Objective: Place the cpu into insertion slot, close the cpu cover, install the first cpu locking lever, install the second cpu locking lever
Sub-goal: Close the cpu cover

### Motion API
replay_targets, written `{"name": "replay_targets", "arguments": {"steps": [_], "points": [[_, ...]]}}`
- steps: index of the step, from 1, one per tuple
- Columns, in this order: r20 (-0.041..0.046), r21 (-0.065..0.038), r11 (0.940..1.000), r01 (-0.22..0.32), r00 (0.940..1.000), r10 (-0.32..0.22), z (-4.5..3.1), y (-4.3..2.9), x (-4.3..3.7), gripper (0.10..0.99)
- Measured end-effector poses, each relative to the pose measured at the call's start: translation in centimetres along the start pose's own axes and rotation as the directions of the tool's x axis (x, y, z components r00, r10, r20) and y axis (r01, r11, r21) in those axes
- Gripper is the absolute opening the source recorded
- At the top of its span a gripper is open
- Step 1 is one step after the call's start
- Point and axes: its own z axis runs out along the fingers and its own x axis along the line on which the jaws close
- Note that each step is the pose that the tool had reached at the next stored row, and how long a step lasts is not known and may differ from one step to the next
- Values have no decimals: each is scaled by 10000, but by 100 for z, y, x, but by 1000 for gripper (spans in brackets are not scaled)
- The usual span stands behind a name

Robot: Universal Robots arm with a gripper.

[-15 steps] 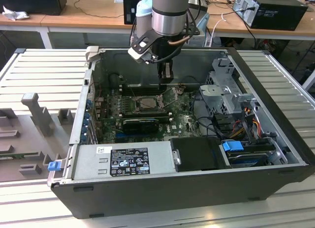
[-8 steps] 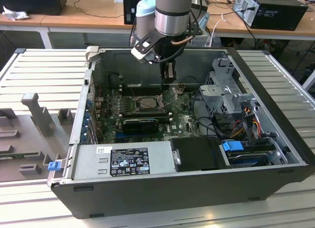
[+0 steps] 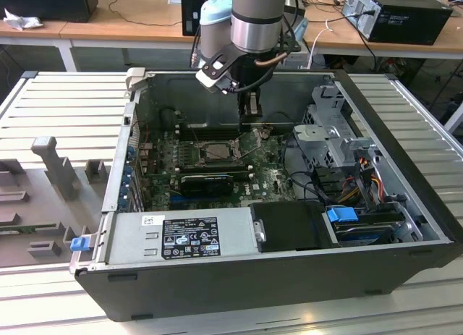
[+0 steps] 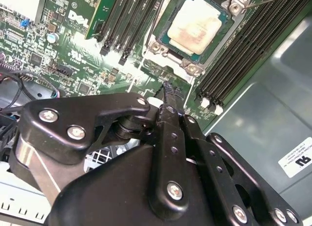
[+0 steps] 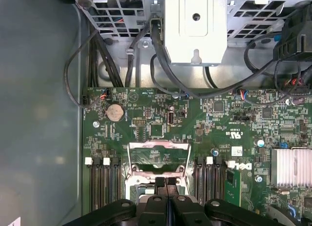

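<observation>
My arm (image 3: 257,17) hangs down from above in the exterior view, a silver-grey tube with a pale blue joint cap (image 3: 215,9) on the exterior view's left. Below the wrist, my black end effector (image 3: 251,107) points straight down. In both wrist views its two slim fingers (image 4: 169,118) (image 5: 160,187) lie pressed together, tips meeting. Black linkage arms (image 4: 78,123) spread to either side behind them.

A long wooden desk (image 3: 130,20) stands at the back, with a black box (image 3: 405,13) on it (and a white wire (image 3: 318,40) too). Up front is a grey table (image 3: 65,103) with ridges.
</observation>
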Motion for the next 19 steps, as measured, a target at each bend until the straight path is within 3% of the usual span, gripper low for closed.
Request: {"name": "replay_targets", "arguments": {"steps": [7,19], "points": [[0,0,10000,0,10000,0,1,62,0,106],[1,0,10000,-1,10000,1,53,326,0,106]]}}
